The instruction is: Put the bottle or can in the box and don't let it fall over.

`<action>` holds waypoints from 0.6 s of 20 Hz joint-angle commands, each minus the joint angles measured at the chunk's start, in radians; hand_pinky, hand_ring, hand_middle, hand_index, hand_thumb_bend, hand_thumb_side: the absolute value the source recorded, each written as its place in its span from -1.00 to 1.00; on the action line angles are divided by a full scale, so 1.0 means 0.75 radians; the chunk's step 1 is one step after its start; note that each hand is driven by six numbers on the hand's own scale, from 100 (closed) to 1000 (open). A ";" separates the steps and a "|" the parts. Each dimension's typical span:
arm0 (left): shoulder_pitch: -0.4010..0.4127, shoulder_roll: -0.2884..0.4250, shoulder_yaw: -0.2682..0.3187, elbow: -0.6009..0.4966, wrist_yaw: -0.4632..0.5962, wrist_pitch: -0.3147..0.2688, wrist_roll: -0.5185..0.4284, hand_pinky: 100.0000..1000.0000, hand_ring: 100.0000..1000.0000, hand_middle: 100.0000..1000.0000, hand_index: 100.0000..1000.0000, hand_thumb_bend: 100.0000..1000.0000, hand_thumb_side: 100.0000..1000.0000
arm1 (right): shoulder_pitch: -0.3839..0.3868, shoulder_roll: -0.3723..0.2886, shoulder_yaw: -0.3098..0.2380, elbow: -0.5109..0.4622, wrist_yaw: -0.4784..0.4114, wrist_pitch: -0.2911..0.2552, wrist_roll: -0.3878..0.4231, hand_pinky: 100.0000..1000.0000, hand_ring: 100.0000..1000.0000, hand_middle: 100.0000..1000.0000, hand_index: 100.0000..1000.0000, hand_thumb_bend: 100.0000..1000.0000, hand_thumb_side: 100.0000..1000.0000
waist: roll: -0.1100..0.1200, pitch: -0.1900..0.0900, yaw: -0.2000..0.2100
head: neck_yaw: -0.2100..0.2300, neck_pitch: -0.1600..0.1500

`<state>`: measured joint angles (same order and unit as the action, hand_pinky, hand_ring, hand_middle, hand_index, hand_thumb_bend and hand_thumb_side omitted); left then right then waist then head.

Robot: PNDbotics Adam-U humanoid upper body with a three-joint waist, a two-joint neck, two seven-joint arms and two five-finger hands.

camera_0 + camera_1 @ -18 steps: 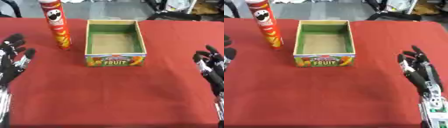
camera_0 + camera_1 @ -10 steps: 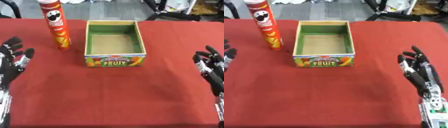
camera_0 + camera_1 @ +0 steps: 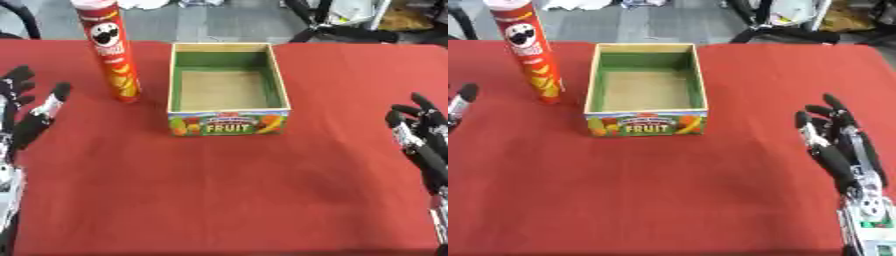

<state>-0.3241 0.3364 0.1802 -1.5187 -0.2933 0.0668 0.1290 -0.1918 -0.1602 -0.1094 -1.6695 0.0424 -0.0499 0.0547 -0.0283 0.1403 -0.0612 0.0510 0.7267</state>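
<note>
Left hand (image 3: 31, 117) sits at the left edge of the frame, fingers straight and spread, holding nothing, palm side turned toward the can. Right hand (image 3: 842, 150) at the lower right, fingers also straight and fanned upward, empty, well apart from everything.

Tall red chip can (image 3: 109, 50) stands upright in the upper left, just beside the box's left wall but not touching it. Fruit box (image 3: 227, 122) is centre-top on the red table (image 3: 227, 200), open, nothing inside, printed label facing you.

Step, as I judge it: pre-grasp. Nothing picked yet, can not in the box. Your left hand is the nearer one, so next you'd bring it in from the left, wrap round the can around mid-height, lift straight up clear of the box rim, shift right, lower it onto the box floor and let go only once the base is flat. The can is tall and narrow, so a knock from a fingertip on approach would likely tip it.

View difference: left eye view shows most of the left hand; right eye view shows only a fingertip or so of it at the left edge, but gives you the right hand whole, down to the wrist.
</note>
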 commanded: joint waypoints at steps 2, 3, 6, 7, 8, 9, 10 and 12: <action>-0.091 0.058 -0.044 0.110 -0.051 0.029 0.026 0.66 0.69 0.59 0.79 0.48 0.16 | -0.006 -0.012 0.004 -0.027 -0.012 0.000 0.004 0.70 0.52 0.52 0.94 -0.56 -0.20 | 0.002 -0.027 -0.005 | 0.005 -0.015; -0.113 0.059 -0.053 0.139 -0.054 0.031 0.030 0.66 0.69 0.59 0.79 0.48 0.16 | -0.006 -0.012 0.005 -0.027 -0.013 0.000 0.005 0.70 0.52 0.52 0.94 -0.56 -0.20 | 0.002 -0.027 -0.007 | 0.006 -0.015; -0.181 0.064 -0.078 0.231 -0.042 0.031 0.044 0.65 0.68 0.58 0.78 0.55 0.17 | -0.005 -0.012 0.009 -0.025 -0.014 0.000 0.009 0.70 0.52 0.53 0.94 -0.56 -0.20 | 0.001 -0.029 -0.015 | 0.009 -0.015; -0.202 0.065 -0.085 0.259 -0.037 0.029 0.052 0.65 0.68 0.58 0.78 0.55 0.16 | -0.005 -0.011 0.010 -0.025 -0.015 0.000 0.010 0.70 0.52 0.53 0.94 -0.56 -0.20 | 0.001 -0.029 -0.019 | 0.010 -0.015; -0.223 0.066 -0.092 0.285 -0.032 0.028 0.061 0.65 0.68 0.58 0.78 0.56 0.17 | -0.004 -0.011 0.011 -0.024 -0.015 0.000 0.011 0.70 0.52 0.53 0.94 -0.56 -0.20 | 0.001 -0.029 -0.023 | 0.011 -0.015; -0.246 0.065 -0.099 0.313 -0.026 0.026 0.070 0.65 0.68 0.58 0.78 0.56 0.17 | -0.004 -0.011 0.012 -0.024 -0.016 -0.001 0.012 0.70 0.52 0.53 0.94 -0.56 -0.20 | 0.000 -0.030 -0.027 | 0.013 -0.015; -0.267 0.066 -0.105 0.339 -0.021 0.022 0.078 0.65 0.68 0.58 0.78 0.57 0.18 | -0.003 -0.011 0.013 -0.023 -0.016 -0.001 0.013 0.70 0.52 0.53 0.94 -0.57 -0.20 | 0.000 -0.030 -0.031 | 0.016 -0.014; -0.305 0.068 -0.118 0.387 -0.019 0.012 0.095 0.65 0.68 0.58 0.78 0.57 0.18 | -0.002 -0.010 0.014 -0.023 -0.017 0.000 0.014 0.70 0.52 0.53 0.94 -0.57 -0.20 | 0.001 -0.031 -0.042 | 0.020 -0.013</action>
<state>-0.5314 0.3555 0.0964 -1.2364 -0.3100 0.0799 0.1898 -0.1853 -0.1599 -0.0980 -1.6694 0.0383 -0.0485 0.0621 -0.0294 0.1380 -0.0935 0.0615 0.7267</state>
